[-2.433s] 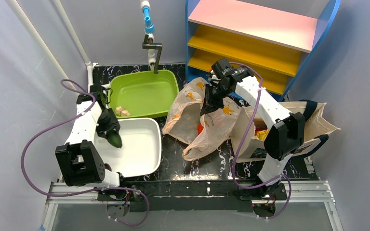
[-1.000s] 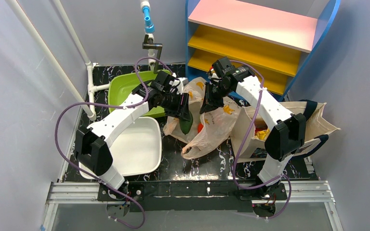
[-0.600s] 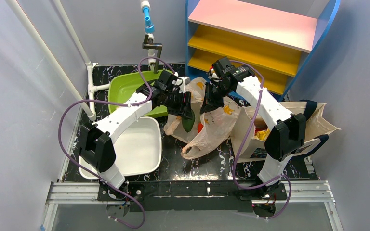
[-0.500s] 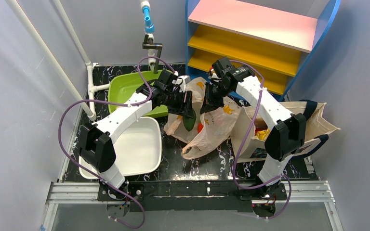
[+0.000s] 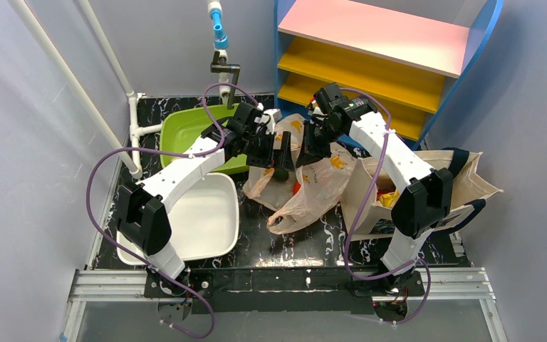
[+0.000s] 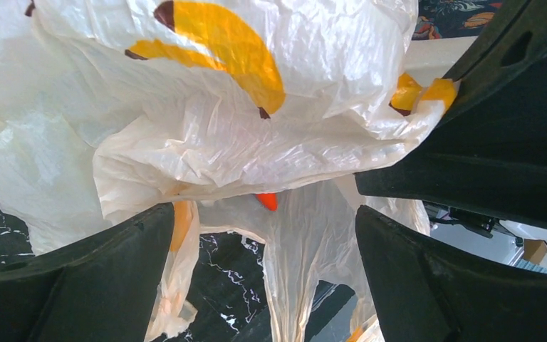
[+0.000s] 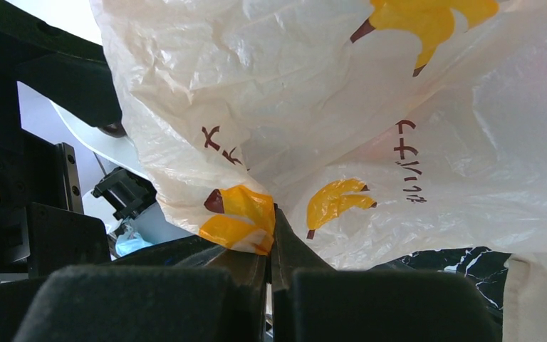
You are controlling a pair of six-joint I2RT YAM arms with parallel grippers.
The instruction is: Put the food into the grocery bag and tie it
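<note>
Now, right of the tub, the left gripper hangs with jaws spread wide and empty over the mouth of the bag, which lies mid-table with a red piece inside, its rim pinched by the right gripper, just left of the tote.

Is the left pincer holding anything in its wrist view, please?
No, the left pincer stands wide open, with nothing between its jaws and only the grocery bag hanging beyond it.
</note>
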